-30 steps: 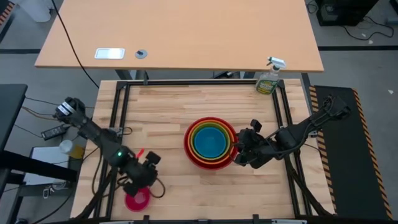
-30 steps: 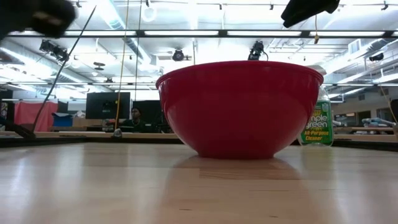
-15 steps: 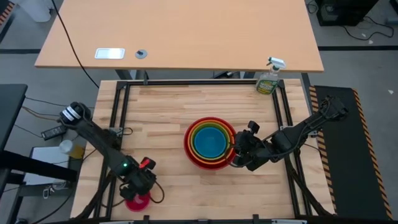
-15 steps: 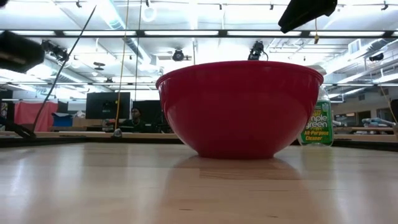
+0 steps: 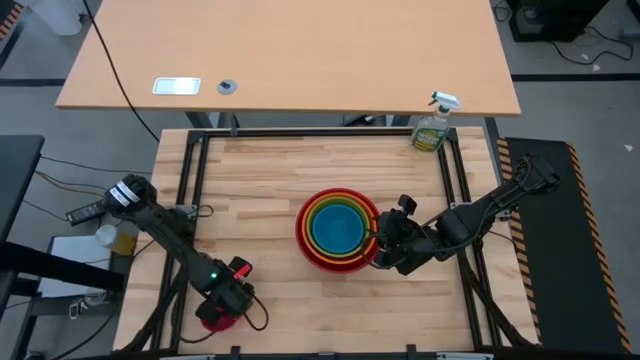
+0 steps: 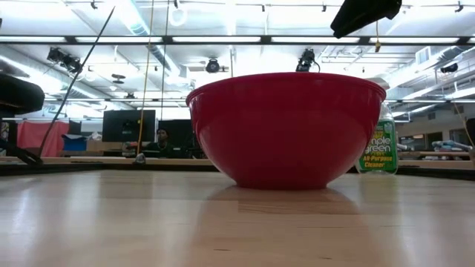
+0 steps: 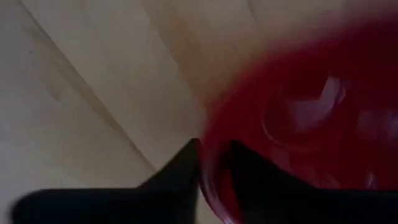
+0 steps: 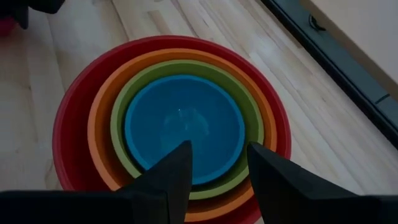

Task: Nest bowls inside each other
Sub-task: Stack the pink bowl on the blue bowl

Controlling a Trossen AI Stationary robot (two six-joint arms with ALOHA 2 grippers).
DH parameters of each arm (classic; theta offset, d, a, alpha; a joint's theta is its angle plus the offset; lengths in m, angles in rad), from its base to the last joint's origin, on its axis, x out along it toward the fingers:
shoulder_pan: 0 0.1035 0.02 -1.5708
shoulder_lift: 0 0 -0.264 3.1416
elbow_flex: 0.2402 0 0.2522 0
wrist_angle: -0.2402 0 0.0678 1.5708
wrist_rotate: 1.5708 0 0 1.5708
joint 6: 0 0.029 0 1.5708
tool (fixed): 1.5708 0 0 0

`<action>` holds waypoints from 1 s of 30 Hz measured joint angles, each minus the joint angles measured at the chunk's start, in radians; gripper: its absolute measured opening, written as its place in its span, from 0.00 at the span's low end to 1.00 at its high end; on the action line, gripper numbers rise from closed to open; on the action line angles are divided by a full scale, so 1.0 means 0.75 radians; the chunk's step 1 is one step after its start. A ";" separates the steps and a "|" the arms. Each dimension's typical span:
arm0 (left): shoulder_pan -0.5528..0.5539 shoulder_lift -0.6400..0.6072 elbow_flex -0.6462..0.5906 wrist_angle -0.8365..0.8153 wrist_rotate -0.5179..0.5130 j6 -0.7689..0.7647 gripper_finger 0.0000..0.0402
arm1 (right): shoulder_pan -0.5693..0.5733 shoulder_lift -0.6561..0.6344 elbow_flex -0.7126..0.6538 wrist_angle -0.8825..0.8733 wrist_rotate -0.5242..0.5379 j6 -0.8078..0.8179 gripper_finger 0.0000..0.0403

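Observation:
Four bowls sit nested at mid-table: red (image 5: 303, 235) outermost, then orange (image 8: 98, 118), lime green (image 8: 118, 109) and blue (image 5: 338, 230). The red bowl (image 6: 286, 130) rests on its base on the wood. The small magenta-pink bowl (image 5: 212, 320) stands near the table's front left corner, mostly hidden under my left gripper (image 5: 226, 303), which points down and is shut on its rim. My right gripper (image 8: 217, 165) hangs open above the stack's right side, tilted down, with nothing between its fingers. My left gripper has the magenta-pink bowl's rim (image 7: 210, 155) between its two fingers, one finger (image 7: 183, 171) outside the wall and one (image 7: 252, 171) inside the hollow. The fingers come from above, pointing down. The bowl stands upright on the table.
A green spray bottle (image 5: 432, 128) stands at the table's far right corner. A black frame rail (image 5: 190, 190) runs along the table's left, right and far sides. Bare wood lies between the pink bowl and the stack. A larger desk (image 5: 290, 55) stands beyond.
My left gripper has sunk and gone a little toward the table's near edge, down onto the magenta-pink bowl, and now covers most of it. The stack and the pink bowl have stayed where they were.

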 joint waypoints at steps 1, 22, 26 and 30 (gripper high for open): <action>0.001 -0.001 0.002 -0.001 0.017 0.006 0.14 | 0.000 0.000 0.000 0.000 0.000 0.000 0.40; 0.513 -0.248 0.419 -0.131 -0.617 0.431 0.04 | -0.001 -0.001 0.000 -0.001 0.011 0.076 0.40; 0.766 -0.293 0.459 0.146 -0.329 0.457 0.04 | -0.001 -0.001 0.000 -0.005 0.013 0.074 0.40; 0.958 -0.237 0.469 0.365 -0.222 0.422 0.04 | -0.001 -0.001 0.000 -0.011 0.049 0.071 0.40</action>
